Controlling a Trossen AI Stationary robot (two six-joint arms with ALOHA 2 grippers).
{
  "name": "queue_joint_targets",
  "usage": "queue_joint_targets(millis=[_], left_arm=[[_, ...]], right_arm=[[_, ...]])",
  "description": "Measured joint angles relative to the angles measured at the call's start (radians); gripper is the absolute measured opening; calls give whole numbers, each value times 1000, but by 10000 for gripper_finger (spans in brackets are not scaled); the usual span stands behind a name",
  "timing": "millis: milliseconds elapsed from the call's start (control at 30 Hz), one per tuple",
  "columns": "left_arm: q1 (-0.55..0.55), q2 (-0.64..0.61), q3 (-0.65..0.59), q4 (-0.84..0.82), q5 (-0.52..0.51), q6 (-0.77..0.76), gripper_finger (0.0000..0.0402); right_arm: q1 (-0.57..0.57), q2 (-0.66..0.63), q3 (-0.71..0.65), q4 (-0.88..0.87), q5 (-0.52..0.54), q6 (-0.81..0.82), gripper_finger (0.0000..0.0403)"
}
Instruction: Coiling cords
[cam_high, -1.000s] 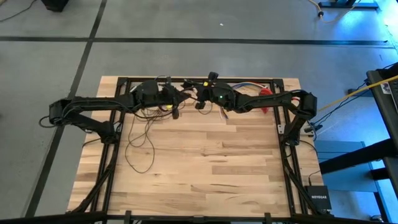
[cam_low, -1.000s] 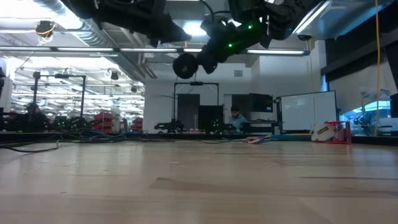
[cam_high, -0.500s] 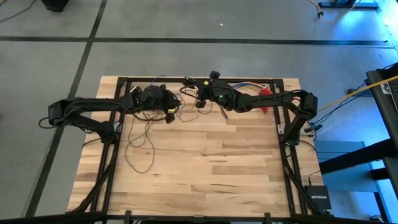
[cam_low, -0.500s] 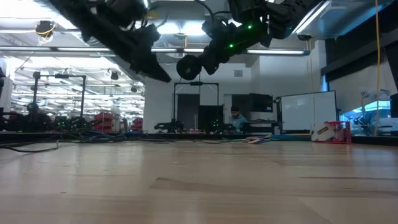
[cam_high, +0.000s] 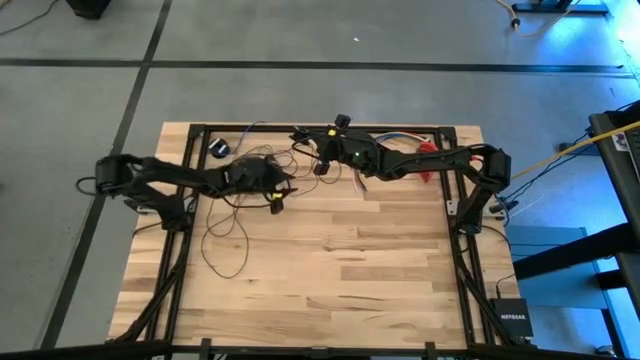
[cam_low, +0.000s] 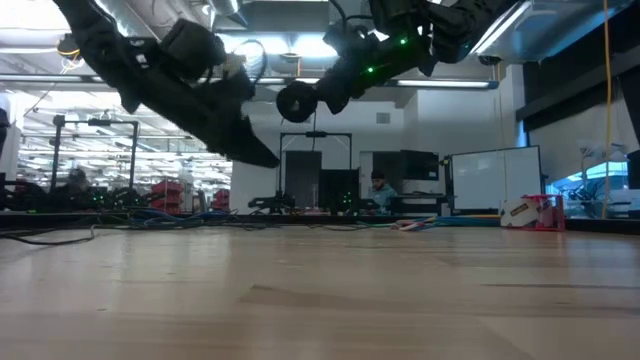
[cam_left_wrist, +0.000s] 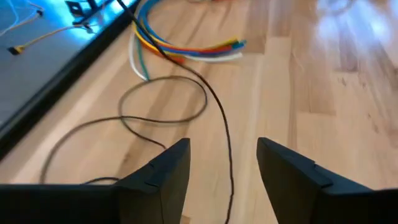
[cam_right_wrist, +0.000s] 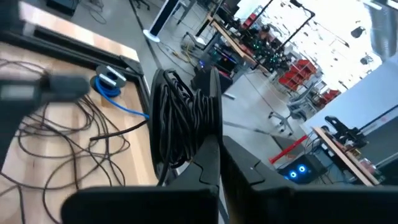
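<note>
cord loose loops left-centre of table, wound bundle upper-centre | right gripper clamped on bundle, held high | left gripper jaws apart above strand, empty | step: lowering open left gripper to strand | next: grab strand, wrap onto bundle

Left arm reaches from 9 o'clock toward table centre-top; left gripper hangs low over the wood, fingers spread apart. Right arm stretches from 3 o'clock along the far edge; right gripper raised near 12 o'clock, fingers pinched together
</note>
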Motion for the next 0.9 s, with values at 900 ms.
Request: queue_joint_targets(millis=[900], left_arm=[[-30,338,94,157,-1,87,64]], right_arm=[[-8,1,0,-10,4,25,3]])
